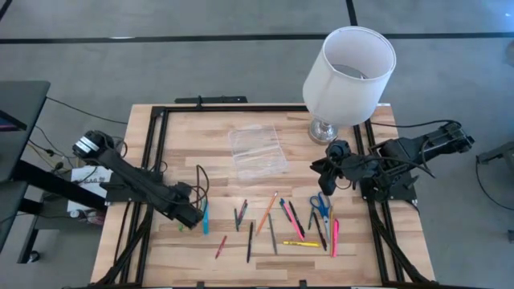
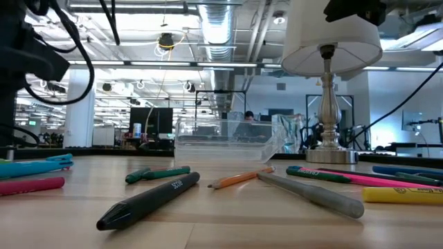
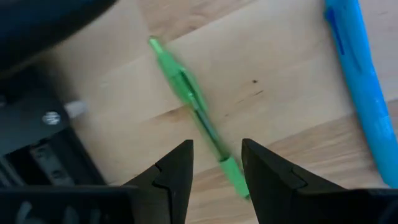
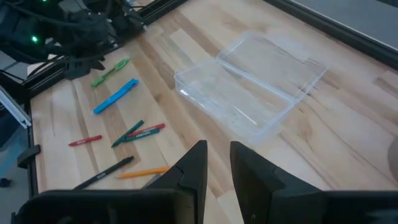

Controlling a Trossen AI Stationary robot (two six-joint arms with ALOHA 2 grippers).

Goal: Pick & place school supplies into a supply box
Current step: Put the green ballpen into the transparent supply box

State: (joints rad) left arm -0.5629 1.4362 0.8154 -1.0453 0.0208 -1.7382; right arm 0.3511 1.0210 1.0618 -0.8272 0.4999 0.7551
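A green pen [image 3: 186, 93] lies flat on the wooden table near its left edge, beside a blue marker [image 3: 360, 87]. My left gripper [image 3: 217, 163] points down over the pen's one end. It is open, with a finger on either side of the pen, and I see no touch. The clear supply box [image 1: 257, 150] rests open on the table's middle, toward the far side. My right gripper [image 4: 217, 163] hovers high at the right, aimed at the box [image 4: 249, 93]. Its fingers stand a narrow gap apart with nothing between them. More school supplies lie scattered along the near half.
A white-shaded lamp [image 1: 349, 72] stands at the far right, close to my right arm. Blue-handled scissors [image 1: 320, 206], an orange pencil [image 1: 267, 213], a yellow marker [image 1: 301, 243] and a pink one [image 1: 335, 237] lie near the front. Black frame rails [image 1: 157, 144] run along the table's sides.
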